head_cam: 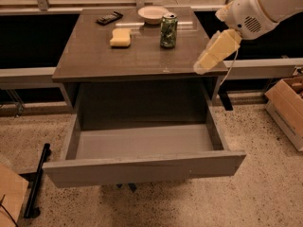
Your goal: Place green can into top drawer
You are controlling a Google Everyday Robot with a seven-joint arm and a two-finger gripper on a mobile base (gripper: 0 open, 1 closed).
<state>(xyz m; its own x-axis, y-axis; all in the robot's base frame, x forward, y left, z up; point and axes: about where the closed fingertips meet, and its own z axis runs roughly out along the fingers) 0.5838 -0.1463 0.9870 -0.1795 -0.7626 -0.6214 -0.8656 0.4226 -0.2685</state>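
The green can (168, 30) stands upright at the back middle of the table top (94, 60), in front of a bowl. The top drawer (142, 168) is pulled fully open below the table, and its pale grey inside is empty. My gripper (202, 66) hangs from the white arm at the upper right. It is over the table's front right corner, to the right of the can and nearer the camera, and apart from it. It holds nothing that I can see.
A pale bowl (152, 14), a yellow sponge (120, 38) and a black handset (109, 18) lie on the table. A cardboard box (286, 103) stands on the floor at right. A black bar (35, 183) and cardboard (9, 195) are at lower left.
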